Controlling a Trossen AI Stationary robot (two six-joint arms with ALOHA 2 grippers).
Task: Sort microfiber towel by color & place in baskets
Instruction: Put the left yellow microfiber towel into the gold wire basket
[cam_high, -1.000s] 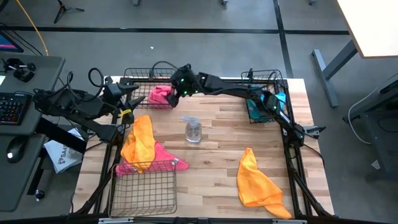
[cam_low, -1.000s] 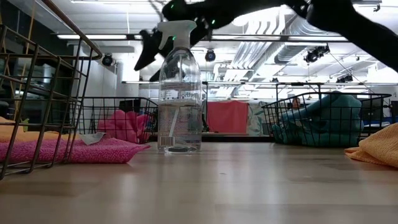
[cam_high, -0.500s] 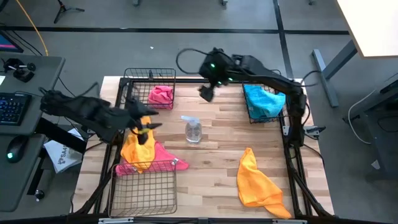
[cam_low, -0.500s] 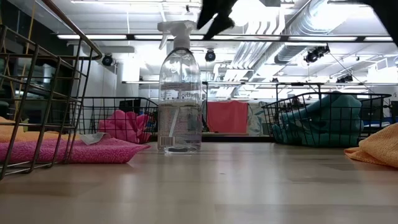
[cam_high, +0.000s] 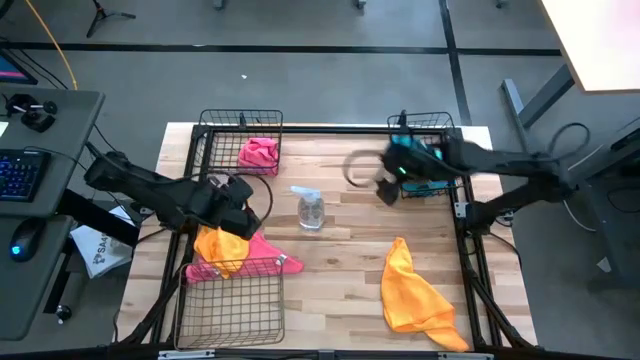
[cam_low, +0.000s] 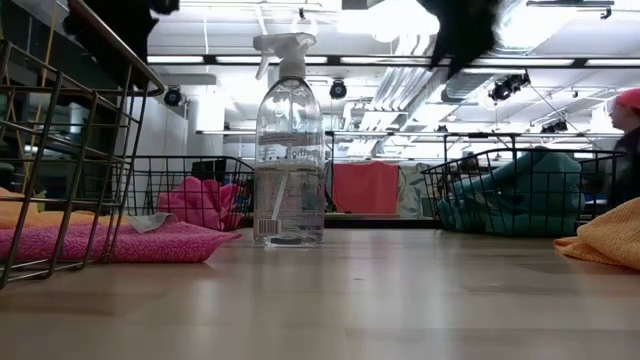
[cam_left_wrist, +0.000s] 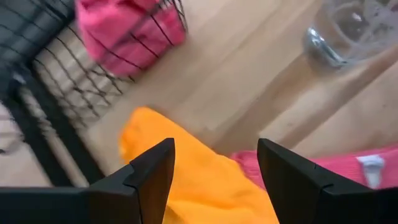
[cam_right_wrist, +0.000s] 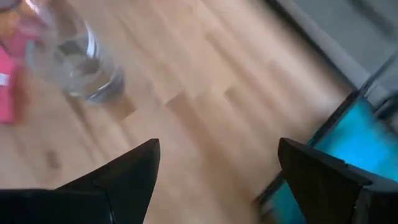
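Note:
My left gripper (cam_high: 238, 196) (cam_left_wrist: 214, 174) is open. It hovers over the far end of an orange towel (cam_high: 222, 246) (cam_left_wrist: 199, 180) that lies on a pink towel (cam_high: 265, 252) beside the near-left basket (cam_high: 232, 300). My right gripper (cam_high: 385, 188) is open too and holds nothing. It hangs above bare table just left of the far-right basket (cam_high: 425, 125), which holds teal towels (cam_high: 428, 168). Another pink towel (cam_high: 259, 152) sits in the far-left basket. A second orange towel (cam_high: 415, 290) lies on the table's near right.
A clear spray bottle (cam_high: 311, 208) (cam_low: 290, 150) stands upright mid-table between the two grippers. Black frame rails run along the table's edges. A person (cam_low: 625, 130) shows in the room beyond the far-right basket. Bare wood lies between the bottle and the right orange towel.
My right gripper has swung from over the far-left basket toward the table's right and near side, ending beside the far-right basket. My left gripper has come down toward the orange towel. No towel has visibly moved.

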